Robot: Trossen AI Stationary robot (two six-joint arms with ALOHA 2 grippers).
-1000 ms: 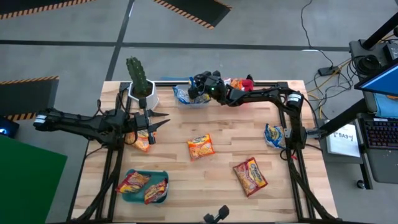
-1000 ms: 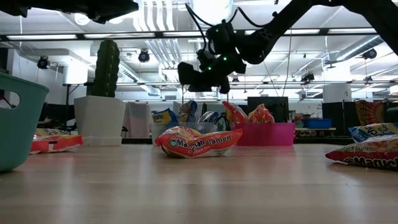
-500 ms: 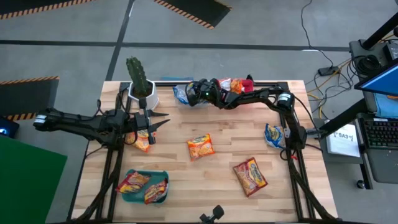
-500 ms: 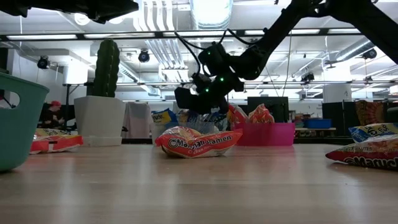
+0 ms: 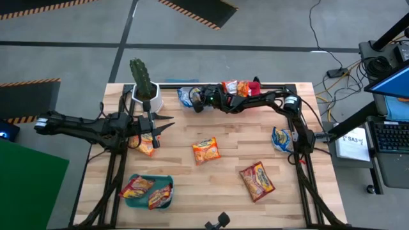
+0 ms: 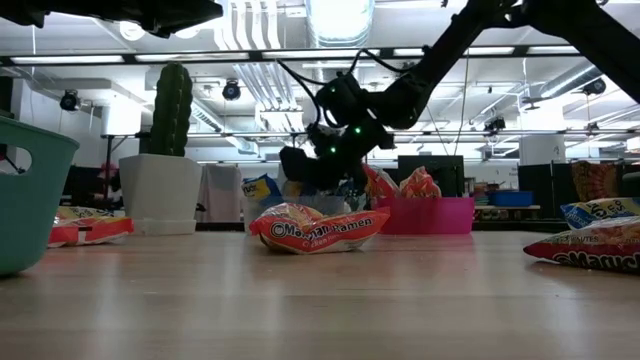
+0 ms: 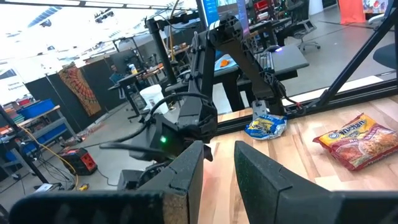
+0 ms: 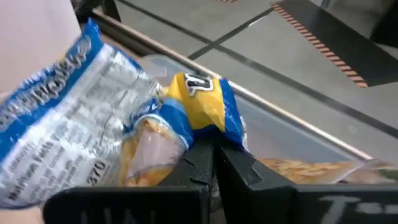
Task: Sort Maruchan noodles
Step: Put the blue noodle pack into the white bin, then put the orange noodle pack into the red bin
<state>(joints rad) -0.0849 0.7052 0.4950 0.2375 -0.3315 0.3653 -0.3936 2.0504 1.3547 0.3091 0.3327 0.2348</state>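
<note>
Item: blue-white packet [image 8: 193, 112], one of the Maruchan noodles. Location: in the clear bin [image 5: 192, 99] at the table's far edge, beside a second blue-white packet [image 8: 81, 137] already lying there. It is pressed down by the right gripper [image 5: 199, 101], whose fingers are shut and empty.

Risks, as judged: the thin corner hold may slip; if let go off-centre, the packet may be caught on the bin's rim and left hanging outside; the bin itself may be nudged by the low-held gripper.

Surroundings: red bin [image 5: 250, 87] just beside, holding red-yellow packets; potted cactus [image 5: 143, 84] near the clear bin on its other side. Unsorted items: an orange packet [image 5: 206, 151] mid-table, a red-yellow packet [image 5: 257, 181] nearer the front, another blue-white packet [image 5: 281, 139] by the right arm's base. Teal bin [image 5: 148, 191] at front left, two packets inside.

Left gripper [image 5: 167, 124]: held above the table near a packet [image 5: 147, 144], fingers slightly parted, nothing seen between them.
</note>
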